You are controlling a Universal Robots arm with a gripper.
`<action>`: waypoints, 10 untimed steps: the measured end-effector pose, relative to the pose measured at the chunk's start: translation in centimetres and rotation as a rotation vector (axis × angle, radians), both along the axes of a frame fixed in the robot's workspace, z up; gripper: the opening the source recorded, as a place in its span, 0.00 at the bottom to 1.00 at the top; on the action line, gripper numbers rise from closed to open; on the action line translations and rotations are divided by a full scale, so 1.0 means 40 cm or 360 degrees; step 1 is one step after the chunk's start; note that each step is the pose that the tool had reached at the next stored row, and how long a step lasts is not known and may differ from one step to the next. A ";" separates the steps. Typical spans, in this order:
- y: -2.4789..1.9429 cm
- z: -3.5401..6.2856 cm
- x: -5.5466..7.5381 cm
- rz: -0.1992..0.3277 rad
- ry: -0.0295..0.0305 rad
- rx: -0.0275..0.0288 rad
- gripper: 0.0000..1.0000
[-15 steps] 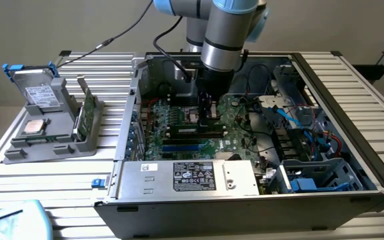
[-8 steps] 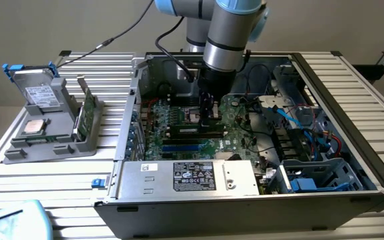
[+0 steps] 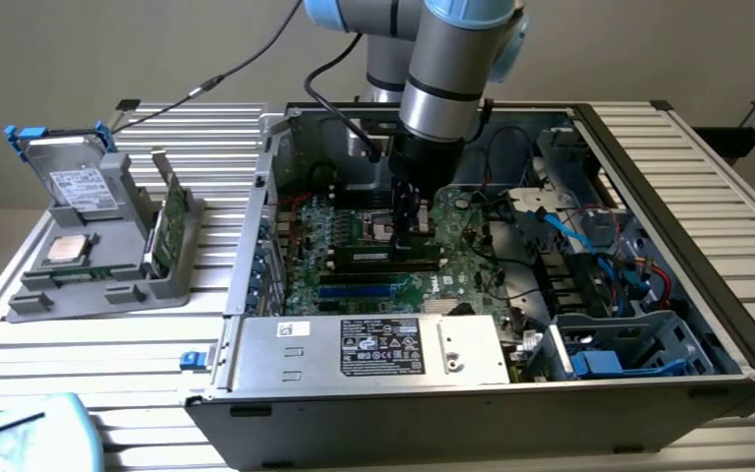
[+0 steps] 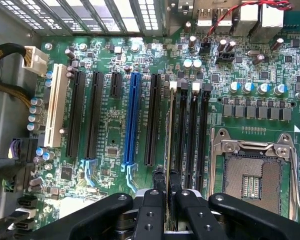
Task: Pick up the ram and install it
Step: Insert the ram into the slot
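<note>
The ram (image 4: 169, 125) shows edge-on in the wrist view, a thin green strip running along the memory slot nearest the long black expansion slots. My gripper (image 4: 167, 181) is shut around its middle, one black finger on each face. I cannot tell whether the stick sits fully down in the slot. In the exterior view the gripper (image 3: 411, 234) reaches straight down into the open computer case (image 3: 692, 187), over the motherboard (image 3: 351, 231) beside the memory slots, and the ram shows at its fingers.
A grey holder (image 3: 102, 285) left of the case carries a boxy drive (image 3: 83, 182), a square silver processor (image 3: 67, 251) and another green stick (image 3: 172, 211). The empty processor socket (image 4: 250, 172) lies beside the memory slots. The power supply (image 3: 377, 349) and blue cables (image 3: 601, 236) crowd the case.
</note>
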State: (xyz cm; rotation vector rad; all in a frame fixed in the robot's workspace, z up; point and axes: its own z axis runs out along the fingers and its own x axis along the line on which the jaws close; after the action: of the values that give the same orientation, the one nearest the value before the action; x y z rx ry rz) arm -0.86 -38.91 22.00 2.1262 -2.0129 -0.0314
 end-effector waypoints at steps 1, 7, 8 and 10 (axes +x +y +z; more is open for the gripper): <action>0.000 0.000 0.000 -0.0005 0.00000 0.00000 0.14; 0.000 -0.002 0.000 -0.0011 0.00001 0.00001 0.14; 0.000 -0.002 0.000 -0.0011 0.00000 0.00001 0.14; 0.001 -0.003 -0.001 -0.0012 -0.00001 0.00005 0.14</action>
State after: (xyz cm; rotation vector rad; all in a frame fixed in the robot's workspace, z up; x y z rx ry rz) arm -0.88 -38.87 21.88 2.1190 -2.0209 -0.0328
